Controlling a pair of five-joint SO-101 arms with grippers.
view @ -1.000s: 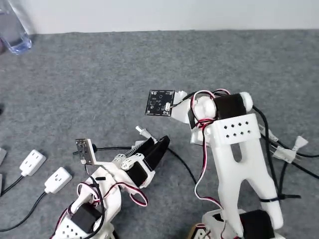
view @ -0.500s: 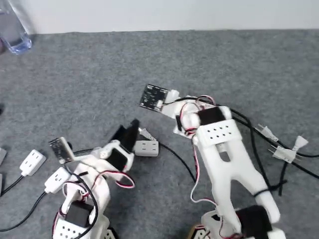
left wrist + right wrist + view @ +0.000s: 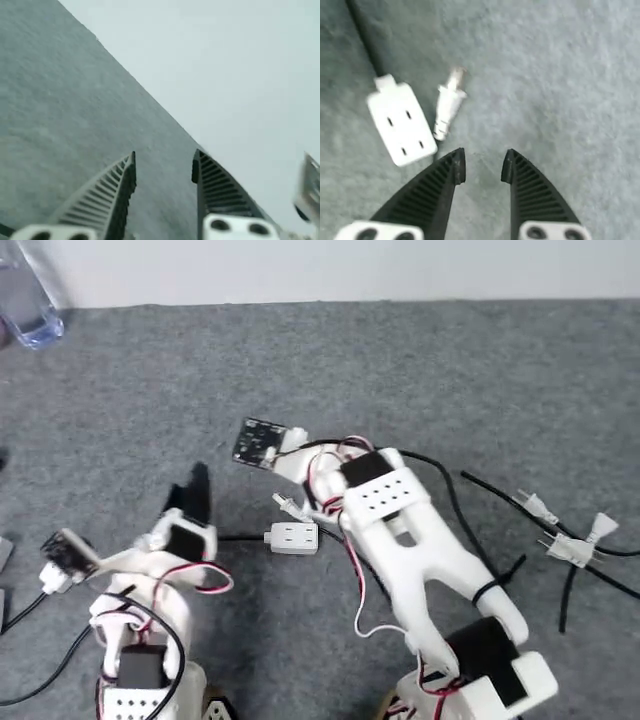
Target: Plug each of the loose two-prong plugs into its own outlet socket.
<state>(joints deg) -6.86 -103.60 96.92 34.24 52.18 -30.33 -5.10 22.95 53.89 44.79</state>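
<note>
Your right gripper hangs over the grey table with its two black fingers parted and nothing between them. A white two-prong plug lies flat on the table just ahead of the fingertips, off toward one finger and untouched. Just beside the plug, with a narrow gap between them, a white outlet socket rests with its slotted face up, and a black cord runs away from its far end. From the high view, that plug and socket lie close against the near side of your right arm. Your left gripper is also spread wide and empty, angled across bare table toward the pale wall. In the high view it sits to the left of the socket and well apart from it. Two more loose plugs lie on their black leads at the right of the table, far from both grippers.
</note>
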